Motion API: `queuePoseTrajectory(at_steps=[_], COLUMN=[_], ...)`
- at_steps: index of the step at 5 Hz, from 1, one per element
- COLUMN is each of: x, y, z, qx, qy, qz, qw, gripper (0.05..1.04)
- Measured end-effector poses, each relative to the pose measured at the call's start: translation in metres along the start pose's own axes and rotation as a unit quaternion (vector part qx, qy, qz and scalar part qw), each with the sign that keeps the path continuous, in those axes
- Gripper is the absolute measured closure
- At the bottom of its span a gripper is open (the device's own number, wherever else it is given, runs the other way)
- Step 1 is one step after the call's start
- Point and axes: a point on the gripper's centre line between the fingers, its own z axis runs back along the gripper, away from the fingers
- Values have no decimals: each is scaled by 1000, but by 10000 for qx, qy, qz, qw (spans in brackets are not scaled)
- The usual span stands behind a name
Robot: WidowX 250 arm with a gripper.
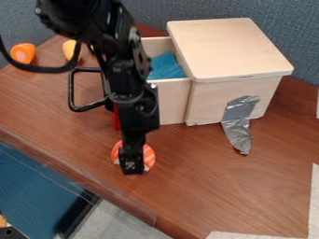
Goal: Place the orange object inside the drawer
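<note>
- Your gripper hangs down at the orange disc on the counter, covering its middle; orange shows to either side. You can't tell whether the jaws are wide or narrow, or whether they hold the disc.
- The disc is outside the drawer, nearer the camera than the drawer's near wall.
- The drawer stands open from the left side of the wooden box in your view, with blue material inside. Its open top lies between the arm and the box's lid, which is your high edge on the right.
- The black handle juts left from the drawer, past the arm.
- To the right of the disc you have a stretch of wood, up to the white paper at the lower right. Silver tape runs down the box's near face to the counter.
- On your lower left, the counter's edge slants down toward the bottom of the view, with the disc well in from it.
- The blue wall bounds you behind the box. A second orange piece and a yellow piece sit toward the upper left, with the arm's cable looping near them.
- The arm hides the drawer's front end and most of a red thing; you can't make out what that is. Its base is cut off above.
</note>
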Motion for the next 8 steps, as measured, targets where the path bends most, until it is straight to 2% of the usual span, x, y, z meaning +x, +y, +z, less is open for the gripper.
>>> queuePoseTrajectory(at_steps=[1, 2, 3, 4, 5, 6, 7, 8], x=[-2, -4, -5, 1, 15, 28, 39, 48], y=[-1, 2, -3, -10, -17, -10, 11, 43], z=[-14, -15, -13, 8, 45, 73, 87, 92], qx=[65, 176, 99, 20, -227, -394, -460, -495], qy=[-80, -221, -310, -557, -955, -1220, -1314, -1358], qz=[200, 402, 467, 561, 830, 1057, 1346, 1719], qw=[9997, 9988, 9984, 9969, 9917, 9861, 9811, 9744], gripper=[137, 430, 515, 515, 515, 515, 515, 515])
